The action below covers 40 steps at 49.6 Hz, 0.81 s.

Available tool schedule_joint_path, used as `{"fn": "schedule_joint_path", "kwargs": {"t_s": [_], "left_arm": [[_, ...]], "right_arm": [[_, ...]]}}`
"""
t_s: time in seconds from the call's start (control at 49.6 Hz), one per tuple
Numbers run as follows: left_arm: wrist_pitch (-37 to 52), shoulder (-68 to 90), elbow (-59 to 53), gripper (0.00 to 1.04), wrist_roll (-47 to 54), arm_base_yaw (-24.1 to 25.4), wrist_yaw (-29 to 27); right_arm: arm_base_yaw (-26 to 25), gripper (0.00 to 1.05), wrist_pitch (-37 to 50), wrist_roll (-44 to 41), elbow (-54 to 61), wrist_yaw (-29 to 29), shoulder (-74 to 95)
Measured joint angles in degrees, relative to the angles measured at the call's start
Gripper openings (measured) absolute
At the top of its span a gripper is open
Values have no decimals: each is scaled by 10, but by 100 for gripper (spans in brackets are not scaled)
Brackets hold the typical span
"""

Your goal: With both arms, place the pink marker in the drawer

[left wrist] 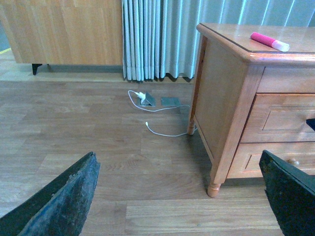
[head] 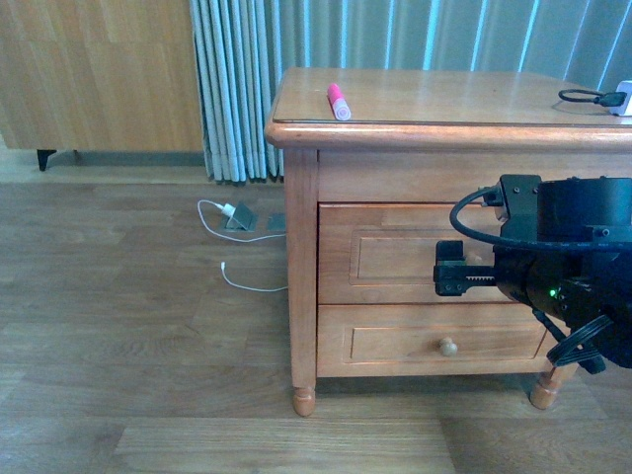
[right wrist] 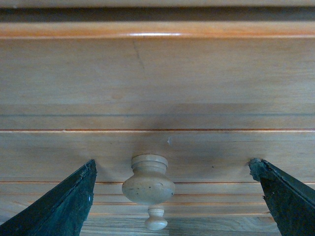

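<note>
Honey-brown wooden nightstand top (head: 444, 94) bears the short bright-pink marker (head: 339, 102), not yet picked up; the round knob (right wrist: 148, 184) of the unopened wooden drawer (head: 385, 252) sits between the spread black fingers (right wrist: 59, 209) of the right gripper (right wrist: 172, 164).

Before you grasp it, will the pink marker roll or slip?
The pink marker looks round and smooth, so it may roll if nudged. It lies near the front edge of the nightstand, so a push could drop it. Short and thick, probably stiff.

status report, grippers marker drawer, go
Right gripper open, lined up on knob. Left gripper open, empty. Pink marker on nightstand top; drawer shut. Nothing blocking knob.
</note>
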State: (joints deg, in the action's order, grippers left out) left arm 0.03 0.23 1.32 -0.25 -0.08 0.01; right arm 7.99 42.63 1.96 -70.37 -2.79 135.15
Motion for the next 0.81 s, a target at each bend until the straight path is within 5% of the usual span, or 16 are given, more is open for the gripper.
{"fn": "schedule_joint_path", "kwargs": {"t_s": [0.383,0.806], "left_arm": [[0,0,0,99,0,0,0],[0,0,0,99,0,0,0]], "right_arm": [[3,96,8,-1,-1,3,3],[11,28,0,-4,-2,2,5]]}}
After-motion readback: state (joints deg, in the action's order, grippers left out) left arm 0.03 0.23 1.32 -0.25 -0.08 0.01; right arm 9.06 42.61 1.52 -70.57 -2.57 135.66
